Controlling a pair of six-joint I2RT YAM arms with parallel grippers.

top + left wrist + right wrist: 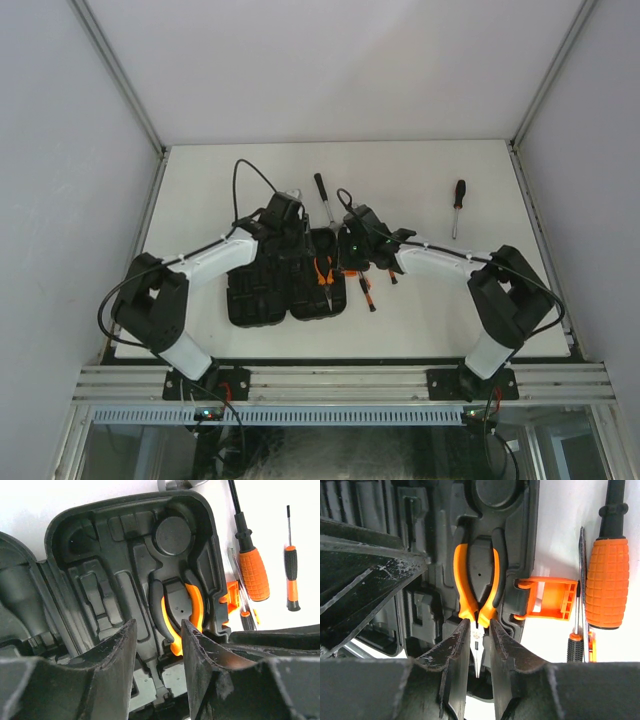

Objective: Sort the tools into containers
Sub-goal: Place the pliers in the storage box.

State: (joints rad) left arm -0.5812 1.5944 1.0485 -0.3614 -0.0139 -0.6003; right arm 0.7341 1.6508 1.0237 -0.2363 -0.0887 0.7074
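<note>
Over the table (pixel 440 320), the top view alone takes in the whole open case (pixel 252 295), both arms bent in above it, and a far screwdriver (pixel 458 205) lying well apart to the right. That view hides the fingers under the wrists. The right wrist view shows the pliers (pixel 476 595) whole, seated in their slot in the case's right half. Beside them are the orange latch (pixel 547 599) and a fat screwdriver (pixel 606 577) on the table. The right gripper (pixel 479 630) has its fingers (pixel 455 647) set close either side of the pliers' steel nose, tips at the handle ends; whether they pinch it cannot be told. The left gripper (pixel 159 627), seen from its own wrist, stands about half open over the same half, holding nothing.
</note>
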